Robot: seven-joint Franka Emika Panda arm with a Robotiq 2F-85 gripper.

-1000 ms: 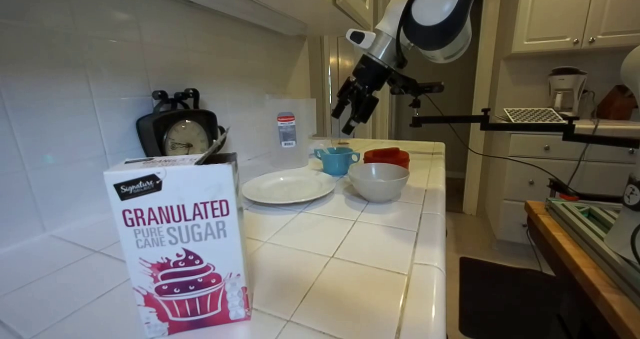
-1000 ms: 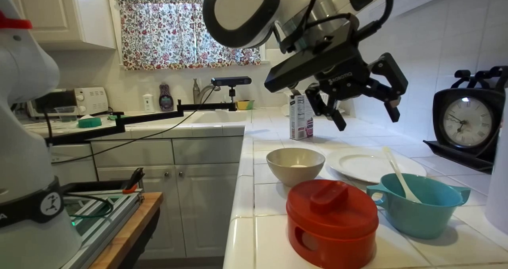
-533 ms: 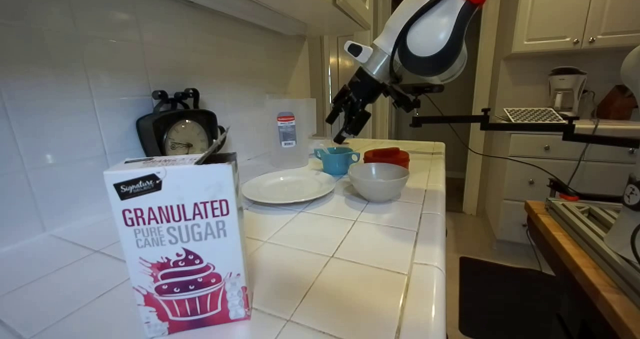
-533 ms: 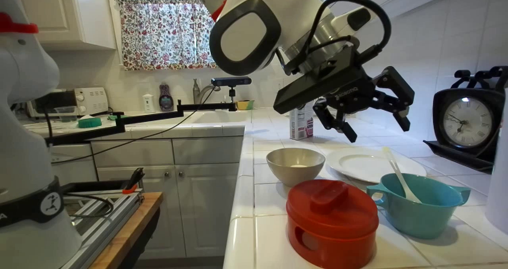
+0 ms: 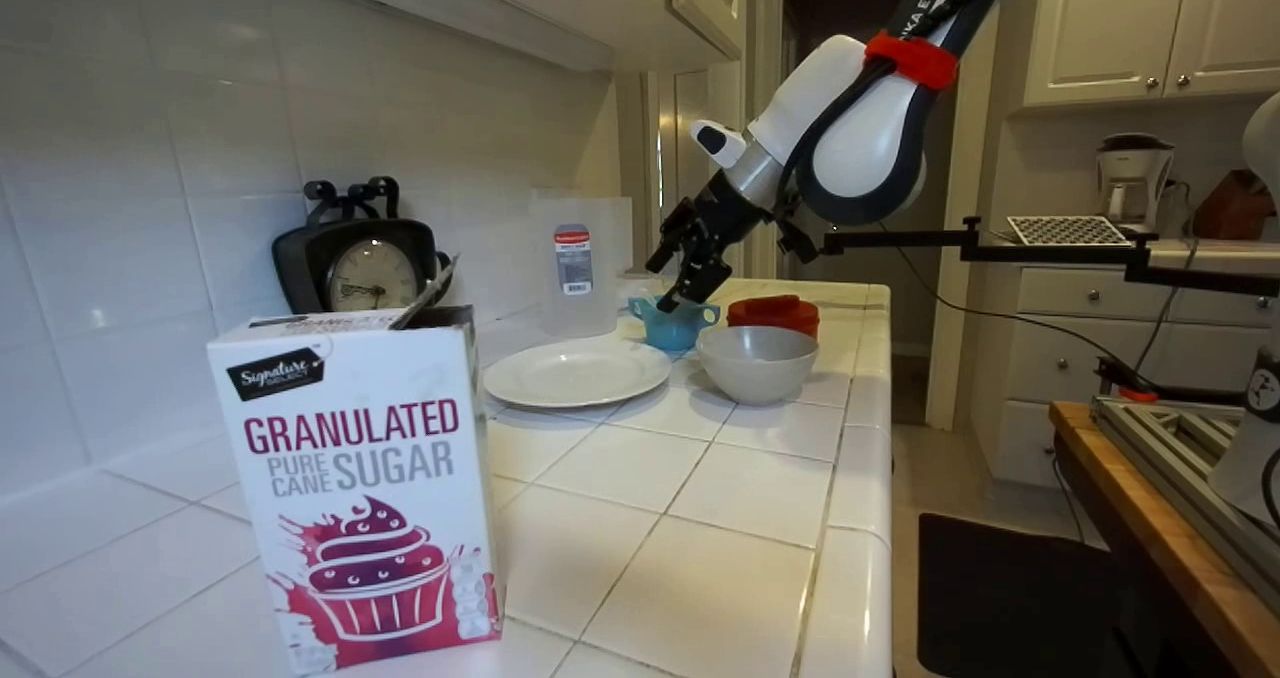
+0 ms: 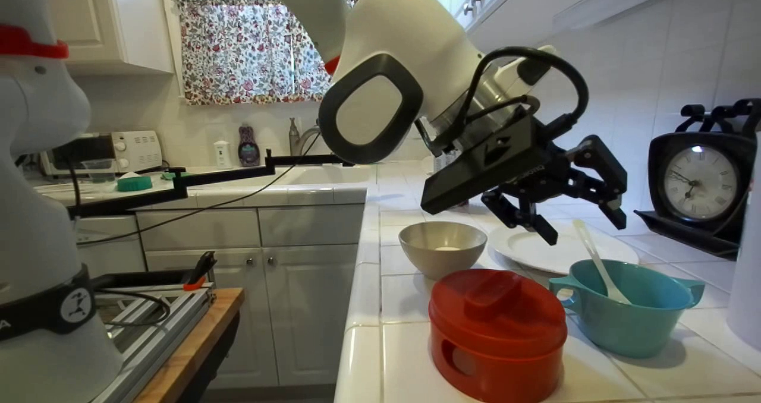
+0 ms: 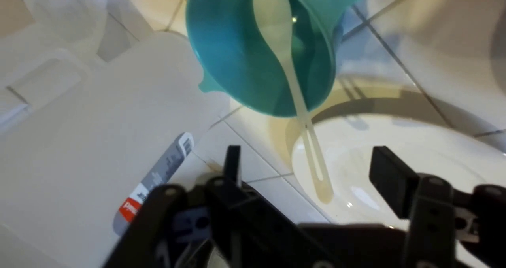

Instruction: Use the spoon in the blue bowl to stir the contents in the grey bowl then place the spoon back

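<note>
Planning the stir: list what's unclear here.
Grey bowl, contents: at least partly hidden by its near wall, both exterior views.
Spoon, tip: cut off by the wrist view's top edge; behind the wall of the blue bowl in an exterior view.
Red pot, inside: under its lid, both exterior views.
Jug label, fine print: too small in an exterior view.

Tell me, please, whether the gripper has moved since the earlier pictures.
Yes: in an exterior view, the gripper has come down and nearer the stationary blue bowl.

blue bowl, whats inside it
A pale spoon leans in the blue bowl, its handle sticking out over the rim. The bowl surface directly beneath the spoon is covered and cannot be seen.
</note>
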